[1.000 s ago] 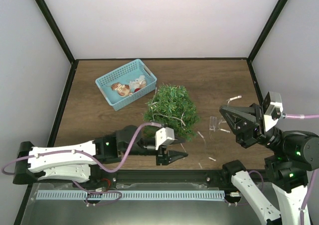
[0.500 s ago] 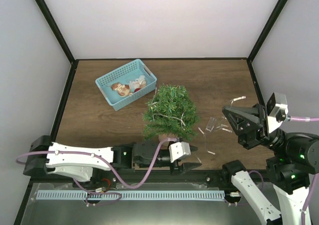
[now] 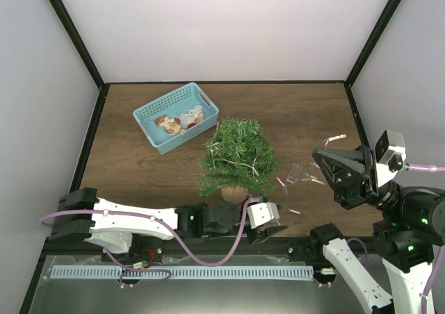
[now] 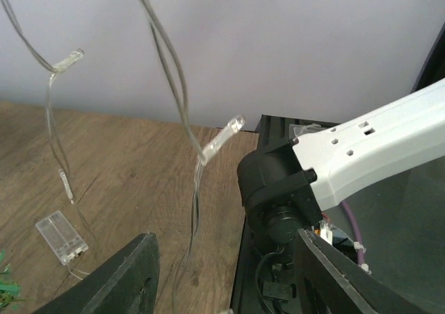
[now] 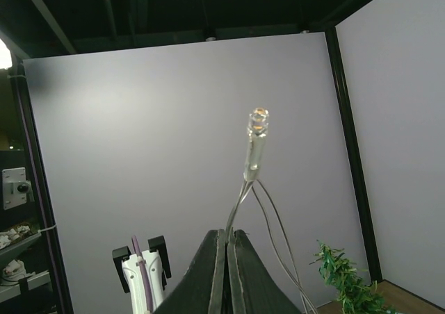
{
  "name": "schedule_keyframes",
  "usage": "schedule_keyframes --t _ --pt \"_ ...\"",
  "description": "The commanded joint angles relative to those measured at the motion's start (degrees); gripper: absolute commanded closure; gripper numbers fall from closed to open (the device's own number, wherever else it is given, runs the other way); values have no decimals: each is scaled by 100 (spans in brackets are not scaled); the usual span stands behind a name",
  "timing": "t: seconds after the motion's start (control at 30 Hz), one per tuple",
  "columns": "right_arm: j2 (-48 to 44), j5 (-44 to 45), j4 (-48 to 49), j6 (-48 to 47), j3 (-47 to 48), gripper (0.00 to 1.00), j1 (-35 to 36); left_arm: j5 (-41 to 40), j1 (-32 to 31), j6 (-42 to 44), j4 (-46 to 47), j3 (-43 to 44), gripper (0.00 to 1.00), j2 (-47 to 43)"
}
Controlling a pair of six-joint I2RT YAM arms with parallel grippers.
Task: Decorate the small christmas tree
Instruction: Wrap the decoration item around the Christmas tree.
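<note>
Small christmas tree [image 3: 236,158] just beyond spread left tool [image 3: 272,230], apart from right tool [image 5: 228,237] pinching light wire [image 5: 254,154]

1. Top cam: high behind arms, looks down on whole bench [image 3: 139,168].
2. L wrist cam: low at bench's near edge, faces right arm [image 4: 278,196].
3. R wrist cam: raised, looks past right claw [image 5: 227,234] at left wall [image 5: 139,154]; light string [image 5: 254,147], small christmas tree [image 5: 344,279] shared w/ top.

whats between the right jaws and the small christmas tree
Top view: a clear light string and a small clear box on the table, beside the small christmas tree.
</note>
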Motion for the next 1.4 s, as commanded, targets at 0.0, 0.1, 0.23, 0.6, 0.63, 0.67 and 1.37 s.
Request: schedule_keyframes --t 0.0,0.1,0.23,0.6,0.63,0.67,1.37 --pt "-73 83 140 74 213 99 -35 37 -26 58 306 67 46 142" --pt "-83 98 184 115 202 99 -35 -38 -26 70 384 24 47 201" --pt "-84 99 208 129 193 99 -32 -55 -26 132 525 6 48 276" --pt "-109 613 -160 -327 255 99 -33 -441 -95 -50 415 -323 96 -274" --pt "-110 808 -288 -487 264 99 -30 -562 -96 -155 257 -375 96 -521" --pt "-106 999 -393 -656 252 99 -30 -786 -96 -276 52 -407 96 -737" --pt "1092 2004 844 -2263 459 99 -30 -3652 509 929 -2174 1036 96 -3229"
